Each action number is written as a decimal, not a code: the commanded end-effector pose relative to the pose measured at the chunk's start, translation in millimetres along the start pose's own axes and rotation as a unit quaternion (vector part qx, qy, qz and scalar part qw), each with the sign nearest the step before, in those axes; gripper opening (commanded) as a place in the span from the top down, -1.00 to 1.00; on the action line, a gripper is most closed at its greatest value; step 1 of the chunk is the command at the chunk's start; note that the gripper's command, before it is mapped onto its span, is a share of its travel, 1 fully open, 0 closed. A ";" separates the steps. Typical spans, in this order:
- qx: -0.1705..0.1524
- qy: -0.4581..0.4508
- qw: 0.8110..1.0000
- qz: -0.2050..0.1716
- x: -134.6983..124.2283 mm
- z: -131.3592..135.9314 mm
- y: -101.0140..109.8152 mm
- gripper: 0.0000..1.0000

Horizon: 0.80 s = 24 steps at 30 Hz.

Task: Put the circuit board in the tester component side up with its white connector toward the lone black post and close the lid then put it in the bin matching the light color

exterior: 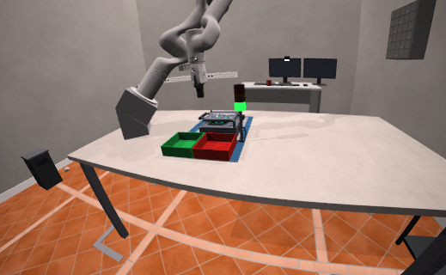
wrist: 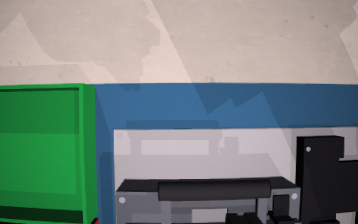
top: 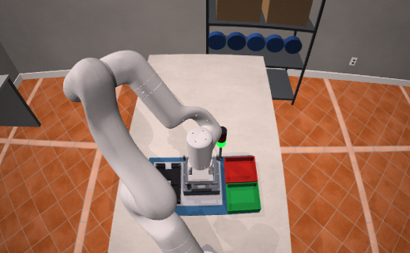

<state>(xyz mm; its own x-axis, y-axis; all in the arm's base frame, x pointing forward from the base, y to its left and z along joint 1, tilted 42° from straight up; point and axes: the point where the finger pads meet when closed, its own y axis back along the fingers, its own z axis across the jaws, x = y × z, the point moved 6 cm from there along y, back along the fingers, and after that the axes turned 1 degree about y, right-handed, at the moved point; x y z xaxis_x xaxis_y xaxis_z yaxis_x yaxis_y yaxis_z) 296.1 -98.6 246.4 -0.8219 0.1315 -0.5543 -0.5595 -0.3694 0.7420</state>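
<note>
Smooth, matt, like plastic on the green bin (top: 242, 198) (exterior: 177, 148) (wrist: 32, 162) and red bin (top: 241, 170) (exterior: 215, 149). Pale and stone-like, faintly speckled on the table (top: 233, 91) (exterior: 322, 163) (wrist: 260, 45). Grey, satin, like painted metal on the arm (top: 112, 130) (exterior: 152, 77).
</note>
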 end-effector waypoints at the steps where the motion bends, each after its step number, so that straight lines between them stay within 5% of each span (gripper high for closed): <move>1: 0.000 0.000 1.000 0.000 -0.4 -0.2 0.2 1.00; 14: 0.000 0.000 1.000 0.000 -0.7 3.0 0.2 1.00; 24: 0.000 0.000 1.000 0.000 -3.8 40.1 0.2 1.00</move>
<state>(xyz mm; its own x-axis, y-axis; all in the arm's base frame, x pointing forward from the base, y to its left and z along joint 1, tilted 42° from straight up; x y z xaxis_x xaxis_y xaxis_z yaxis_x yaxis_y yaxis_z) 295.1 -74.4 257.1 -0.8209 0.1315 -0.5557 -0.5606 -0.3709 0.7404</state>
